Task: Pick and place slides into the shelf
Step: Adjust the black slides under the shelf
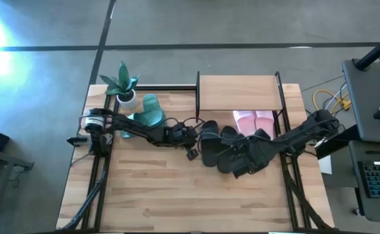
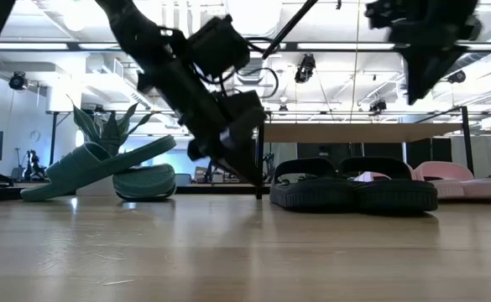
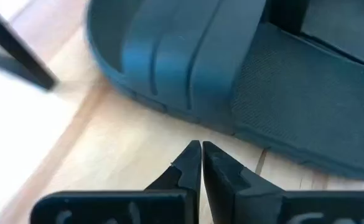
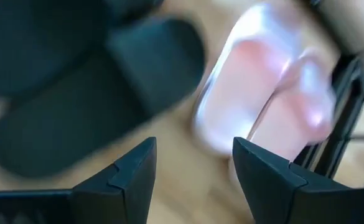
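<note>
you have bare board across the table's [image 1: 177,195] near half. the black slides [image 2: 354,191] lie mid-table, at the shelf's [image 1: 240,91] front edge. only your low view shows one teal slide [image 2: 94,166] tilted on the other by the plant [image 1: 123,84]. left gripper [image 3: 200,155] is closed on nothing beside a black slide; right gripper [image 4: 191,162] is half open, empty, above the pink pair [image 1: 254,119].

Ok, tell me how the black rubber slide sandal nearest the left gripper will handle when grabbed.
The black rubber slide sandal looks thick-soled, so probably fairly stiff and light. Its matte, textured footbed suggests it won't slip much. Lying flat on the wooden table, it should slide rather than tip.
</note>
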Controlling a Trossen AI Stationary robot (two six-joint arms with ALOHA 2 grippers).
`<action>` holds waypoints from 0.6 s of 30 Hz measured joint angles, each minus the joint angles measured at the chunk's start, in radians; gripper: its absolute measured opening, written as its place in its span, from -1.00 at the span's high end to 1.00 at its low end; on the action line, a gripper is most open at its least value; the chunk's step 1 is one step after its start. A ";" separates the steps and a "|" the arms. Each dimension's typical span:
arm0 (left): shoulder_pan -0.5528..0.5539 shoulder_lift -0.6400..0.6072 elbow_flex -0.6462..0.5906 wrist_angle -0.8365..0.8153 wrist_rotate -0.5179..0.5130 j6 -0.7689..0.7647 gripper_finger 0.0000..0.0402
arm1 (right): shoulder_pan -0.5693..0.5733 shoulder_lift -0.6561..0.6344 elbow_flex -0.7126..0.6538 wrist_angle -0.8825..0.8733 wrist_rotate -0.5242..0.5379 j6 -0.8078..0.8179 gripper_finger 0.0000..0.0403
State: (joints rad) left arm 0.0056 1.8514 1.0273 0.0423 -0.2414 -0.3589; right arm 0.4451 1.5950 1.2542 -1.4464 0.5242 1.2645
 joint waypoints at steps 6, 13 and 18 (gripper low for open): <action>-0.078 -0.155 -0.011 -0.199 -0.002 -0.031 1.00 | 0.136 -0.005 -0.106 0.229 -0.286 0.096 0.17; -0.263 -0.233 -0.024 -0.236 -0.012 -0.158 1.00 | 0.232 -0.001 -0.285 0.786 -0.266 0.449 0.66; -0.398 -0.234 -0.028 -0.239 -0.076 -0.233 1.00 | 0.213 0.042 -0.333 0.858 -0.207 0.505 0.93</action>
State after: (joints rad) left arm -0.3928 1.6179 0.9991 -0.1962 -0.3169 -0.5919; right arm 0.6577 1.6366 0.9208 -0.5881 0.3170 1.7697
